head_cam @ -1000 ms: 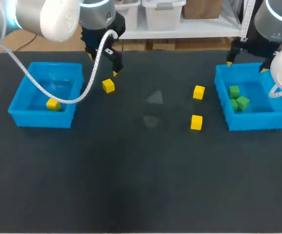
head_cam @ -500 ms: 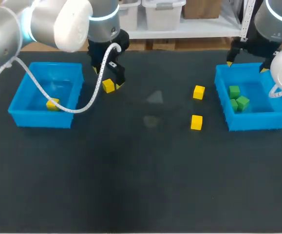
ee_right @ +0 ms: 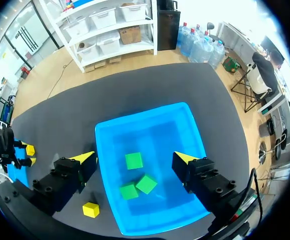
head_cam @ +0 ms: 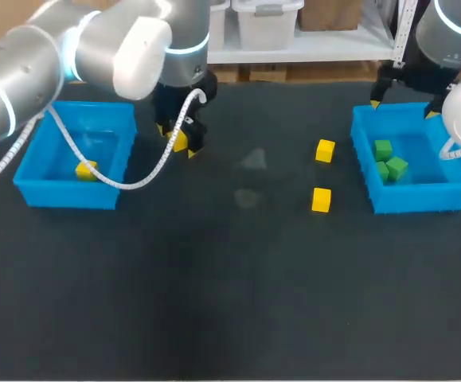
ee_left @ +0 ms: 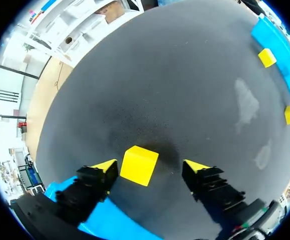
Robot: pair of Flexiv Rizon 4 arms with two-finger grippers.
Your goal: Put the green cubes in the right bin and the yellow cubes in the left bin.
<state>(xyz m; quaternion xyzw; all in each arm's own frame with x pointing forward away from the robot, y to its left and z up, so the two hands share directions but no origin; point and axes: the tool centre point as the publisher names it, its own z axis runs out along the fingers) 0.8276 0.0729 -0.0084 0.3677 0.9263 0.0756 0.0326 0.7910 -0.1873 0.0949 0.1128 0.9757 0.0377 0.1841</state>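
Yellow cube (ee_left: 138, 165) on surface (head_cam: 238, 278) just beside left bin (head_cam: 71, 195), straddled by spread left gripper (ee_left: 150, 165), not yet pinched: likely pre-grasp for short carry. Right gripper (ee_right: 133, 156) spread, empty, well apart from left bin, above green cubes (ee_right: 146, 183).

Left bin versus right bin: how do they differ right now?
The left bin holds one yellow cube; the right bin holds three green cubes. The right gripper hangs over the right bin, while the left gripper is beside the left bin, over the table. Both are blue and open-topped.
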